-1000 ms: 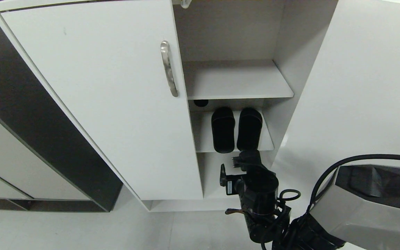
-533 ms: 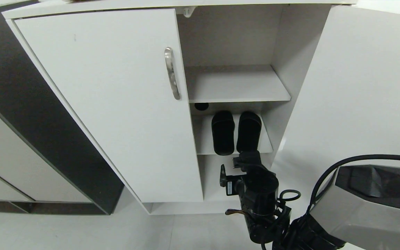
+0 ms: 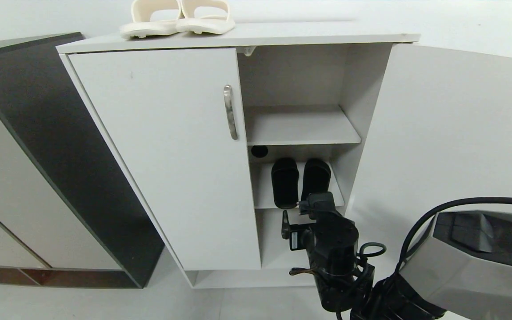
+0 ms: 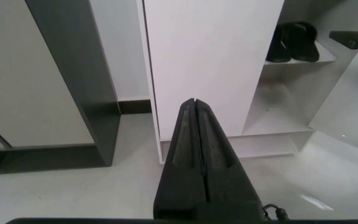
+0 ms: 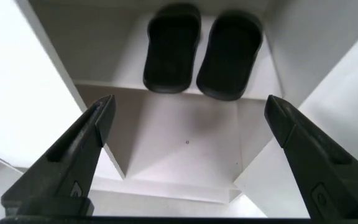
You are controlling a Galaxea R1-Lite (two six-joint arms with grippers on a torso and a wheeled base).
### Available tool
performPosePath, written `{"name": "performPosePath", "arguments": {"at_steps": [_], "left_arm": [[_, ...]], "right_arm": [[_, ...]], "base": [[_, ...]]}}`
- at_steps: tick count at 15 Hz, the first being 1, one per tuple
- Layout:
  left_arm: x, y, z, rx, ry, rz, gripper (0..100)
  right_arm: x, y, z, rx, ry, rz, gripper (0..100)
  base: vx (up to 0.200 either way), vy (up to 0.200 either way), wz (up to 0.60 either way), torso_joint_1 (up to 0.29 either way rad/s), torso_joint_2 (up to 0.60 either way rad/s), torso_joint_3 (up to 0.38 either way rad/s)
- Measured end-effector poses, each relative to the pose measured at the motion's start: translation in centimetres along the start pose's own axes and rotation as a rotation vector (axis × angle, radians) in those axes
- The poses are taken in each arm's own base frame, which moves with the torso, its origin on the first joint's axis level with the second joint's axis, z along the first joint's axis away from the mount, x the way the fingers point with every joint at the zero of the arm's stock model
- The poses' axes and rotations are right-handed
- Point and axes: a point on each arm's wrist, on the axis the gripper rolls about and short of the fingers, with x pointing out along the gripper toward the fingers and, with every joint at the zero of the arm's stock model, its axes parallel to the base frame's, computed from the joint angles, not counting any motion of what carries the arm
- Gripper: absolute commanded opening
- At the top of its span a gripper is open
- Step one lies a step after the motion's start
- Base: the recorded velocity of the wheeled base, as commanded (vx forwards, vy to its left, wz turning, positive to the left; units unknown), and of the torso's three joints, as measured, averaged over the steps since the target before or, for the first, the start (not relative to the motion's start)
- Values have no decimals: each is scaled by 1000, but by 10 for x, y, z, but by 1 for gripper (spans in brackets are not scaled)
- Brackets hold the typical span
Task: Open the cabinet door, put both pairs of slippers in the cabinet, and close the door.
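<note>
While the cabinet (image 3: pixel 365 98) stands with its right-hand door (image 3: pixel 451 133) swung wide open, its left-hand door (image 3: pixel 162 155) is shut, a slim metal handle (image 3: pixel 230 112) upright along the edge next to the opening. Inside the cabinet, the black slippers (image 3: pixel 285 182) sit as a pair on the middle shelf (image 3: pixel 262 191), side by side and touching or nearly so, with one end of each at the shelf's front lip. Above them the upper shelf (image 3: pixel 300 126) is bare, and a small dark round hole (image 3: pixel 259 151) shows in the cabinet's back wall just under that shelf. The cream slippers (image 3: pixel 202 22) lie side by side on top of the cabinet, over the shut door and near the top's front edge.

The right tool (image 5: pixel 190 106) hangs in front of the cabinet's open side, level with the compartment below the black slippers and apart from them; its two fingers (image 5: pixel 86 146) are spread wide with nothing between them. The left tool (image 4: pixel 194 109) hovers above the floor (image 4: pixel 129 180) in front of the cabinet's shut door, its fingers pressed together and holding nothing. Another cabinet, with a dark side panel (image 3: pixel 47 146), stands on the cabinet's left side.
</note>
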Motion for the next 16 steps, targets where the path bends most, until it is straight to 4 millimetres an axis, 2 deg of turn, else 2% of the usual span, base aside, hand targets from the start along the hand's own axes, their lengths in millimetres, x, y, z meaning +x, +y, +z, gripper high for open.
{"name": "performPosePath", "arguments": {"at_steps": [3,8,16], "left_arm": [[0,0,0,0,0,0,0],[0,0,0,0,0,0,0],[0,0,0,1,0,0,0]], "right_arm": [[-13,-10,-3,-43,36,117,100],[-24,-18,-1,-57,38,168,100],[-29,-22,-4,-107,21,196,100]], "base": [[0,0,0,0,0,0],[0,0,0,0,0,0],[0,200,0,5,2,2]]}}
